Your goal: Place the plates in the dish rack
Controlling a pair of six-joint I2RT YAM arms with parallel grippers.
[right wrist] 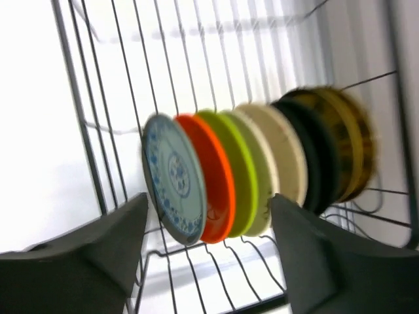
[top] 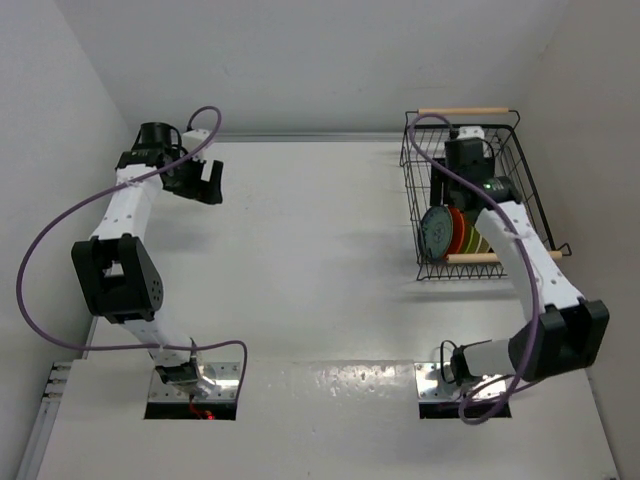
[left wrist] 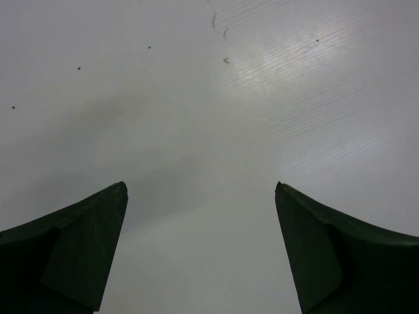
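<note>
Plates (right wrist: pixel 249 176) stood on edge in a close row at the near end of the dish rack (top: pixel 410 170), on the right of the worktop (top: pixel 320 260).

- Order from the left: teal patterned plate (right wrist: pixel 173 180), orange-red (right wrist: pixel 219 190), lime green (right wrist: pixel 245 176), cream (right wrist: pixel 281 163), black (right wrist: pixel 314 163), brown-and-yellow (right wrist: pixel 350 150). Far end blurred, so the count there is uncertain.
- Orientation: discs upright with a slight lean, rims up. The teal face looked toward the rack's left wall. The row's long axis ran across the rack, left to right.
- Handling, as judged: stiff, light, smooth-surfaced and probably slick. Could chip if ceramic; material not clear. Best hold is the exposed upper rim, pinched across the thin edge. Tight spacing leaves little room for a finger between neighbours.
- Right pincer (right wrist: pixel 209 209): jaws apart, gripping nothing, moving fast above the rack.
- Left pincer (left wrist: pixel 201 190): jaws wide apart, over bare worktop, well apart from the rack.
</note>
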